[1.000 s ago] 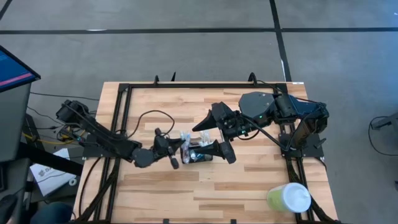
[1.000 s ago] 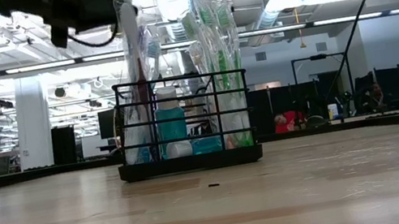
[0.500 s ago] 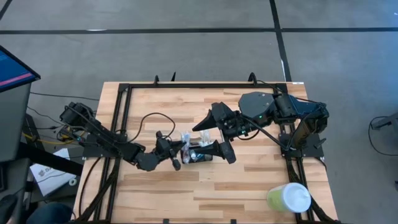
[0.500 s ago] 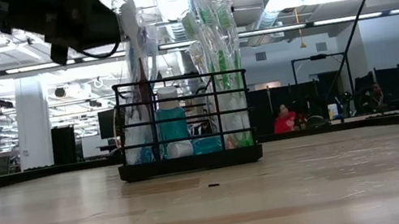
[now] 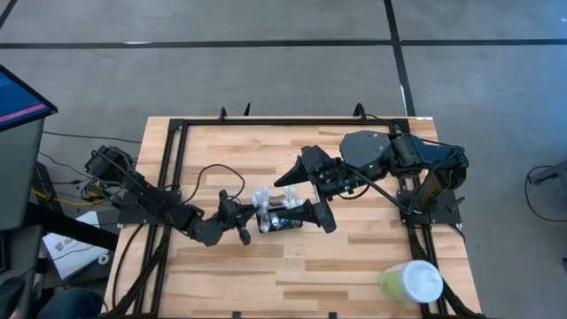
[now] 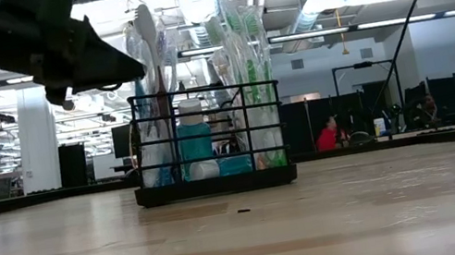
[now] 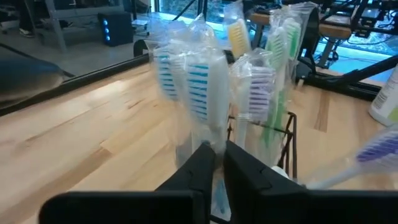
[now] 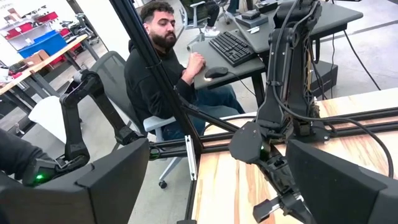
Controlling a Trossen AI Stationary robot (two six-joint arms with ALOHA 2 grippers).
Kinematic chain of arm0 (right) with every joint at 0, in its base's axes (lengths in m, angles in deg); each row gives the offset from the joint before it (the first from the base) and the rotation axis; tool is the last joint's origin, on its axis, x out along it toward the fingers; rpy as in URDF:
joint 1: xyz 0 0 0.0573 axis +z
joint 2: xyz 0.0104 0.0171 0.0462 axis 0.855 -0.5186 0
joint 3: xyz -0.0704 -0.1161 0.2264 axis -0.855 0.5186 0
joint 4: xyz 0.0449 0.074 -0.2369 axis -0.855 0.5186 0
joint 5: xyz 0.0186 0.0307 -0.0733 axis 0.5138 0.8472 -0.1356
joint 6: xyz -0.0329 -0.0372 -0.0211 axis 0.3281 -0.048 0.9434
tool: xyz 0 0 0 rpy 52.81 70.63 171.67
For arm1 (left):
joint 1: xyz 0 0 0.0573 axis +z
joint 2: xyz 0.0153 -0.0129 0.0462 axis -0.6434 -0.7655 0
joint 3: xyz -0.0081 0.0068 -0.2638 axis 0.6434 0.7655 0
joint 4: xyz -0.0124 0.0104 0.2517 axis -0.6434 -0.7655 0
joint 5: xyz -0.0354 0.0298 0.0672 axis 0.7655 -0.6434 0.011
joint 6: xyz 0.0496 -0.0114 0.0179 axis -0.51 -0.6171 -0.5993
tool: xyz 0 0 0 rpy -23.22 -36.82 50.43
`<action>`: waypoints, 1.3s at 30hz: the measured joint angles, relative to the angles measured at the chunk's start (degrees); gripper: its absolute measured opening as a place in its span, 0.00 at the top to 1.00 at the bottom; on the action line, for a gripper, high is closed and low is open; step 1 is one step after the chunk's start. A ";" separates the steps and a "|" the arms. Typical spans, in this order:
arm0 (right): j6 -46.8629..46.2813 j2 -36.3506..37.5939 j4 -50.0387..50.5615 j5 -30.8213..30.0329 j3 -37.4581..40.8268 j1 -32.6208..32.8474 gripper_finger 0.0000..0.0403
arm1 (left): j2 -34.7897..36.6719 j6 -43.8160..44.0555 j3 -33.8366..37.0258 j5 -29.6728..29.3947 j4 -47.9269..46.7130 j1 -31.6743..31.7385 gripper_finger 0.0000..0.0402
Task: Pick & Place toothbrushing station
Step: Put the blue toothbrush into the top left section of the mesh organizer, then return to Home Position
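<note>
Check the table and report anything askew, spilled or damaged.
Nothing stands out. The toothbrushing station stands upright and level on the table, its wrapped toothbrushes still in their slots. The left gripper sits beside it, the right gripper wide open high above it. The green cup stands upright near the corner.

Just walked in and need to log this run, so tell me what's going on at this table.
The left tool is pinched on a wrapped toothbrush with blue bristles that stands in the toothbrushing station, a black wire holder full of wrapped brushes in the middle of the table. The right tool hangs open high above the station, holding nothing. The station itself rests on the table, not lifted.
</note>
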 joint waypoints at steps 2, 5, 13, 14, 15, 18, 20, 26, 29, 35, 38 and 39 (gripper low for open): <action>-0.01 0.00 0.00 0.00 0.00 0.00 0.09 | 0.01 0.04 0.01 -0.01 -0.18 0.00 0.92; -0.03 0.00 0.15 0.00 0.00 0.00 0.09 | -0.04 0.05 0.13 1.22 -0.46 0.00 0.85; -2.50 0.00 1.95 0.02 0.04 -0.32 0.09 | 7.64 1.57 0.13 4.93 -0.92 -0.44 0.53; -3.04 0.00 2.61 0.02 0.04 -0.48 0.09 | 9.45 1.38 0.13 4.74 -1.26 -0.53 0.49; -3.78 0.00 3.43 0.04 0.04 -0.62 0.09 | 11.32 1.15 0.13 4.74 -1.64 -0.71 0.46; -6.52 0.00 7.07 0.05 0.04 -1.44 0.09 | 16.82 0.89 0.11 5.23 -2.58 -1.15 0.39; -9.43 0.00 10.46 0.00 0.04 -2.40 0.09 | 20.16 1.15 0.11 5.41 -3.36 -2.03 0.38; -10.99 0.00 20.05 -9.95 0.04 -2.72 0.10 | 27.23 3.68 0.09 2.80 -7.82 -4.30 0.48; -11.53 0.00 25.05 -15.88 0.04 -2.51 0.14 | 28.99 8.91 0.09 2.38 -12.65 -4.52 0.59; -13.36 -0.11 27.86 -17.46 3.19 -2.62 0.24 | 29.30 12.38 0.09 7.02 -15.29 -4.52 0.92; -15.07 0.13 32.17 -10.41 5.56 -2.56 0.27 | 29.29 12.31 0.09 7.91 -15.28 -4.52 0.98; -15.74 0.14 34.37 -10.20 6.88 -2.56 0.29 | 29.30 12.26 0.09 8.02 -15.27 -4.52 0.98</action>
